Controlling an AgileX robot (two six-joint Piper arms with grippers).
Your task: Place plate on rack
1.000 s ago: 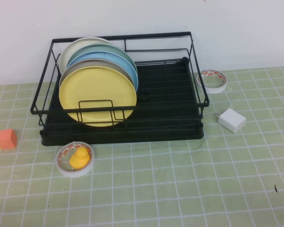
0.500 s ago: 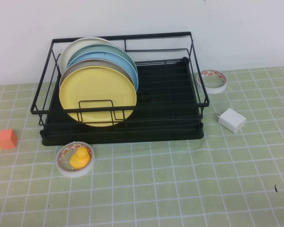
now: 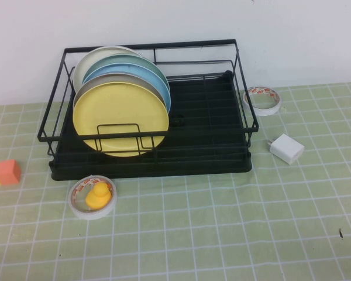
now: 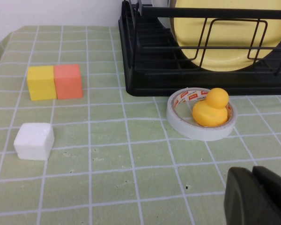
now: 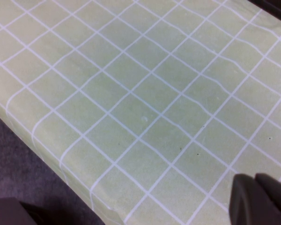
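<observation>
The pale-yellow plate stands on edge in the front slot at the left end of the black wire rack. Behind it stand a grey plate, a light-blue plate and two paler ones. In the left wrist view the plate shows behind the rack's front wires. My left gripper is shut and empty, high over the mat in front of the rack's left end. My right gripper is shut and empty over bare mat near the table's edge. Neither arm shows in the high view.
A tape roll holding a yellow rubber duck lies just in front of the rack. Yellow and orange blocks and a white block sit at the left. A white charger and another tape roll lie right of the rack.
</observation>
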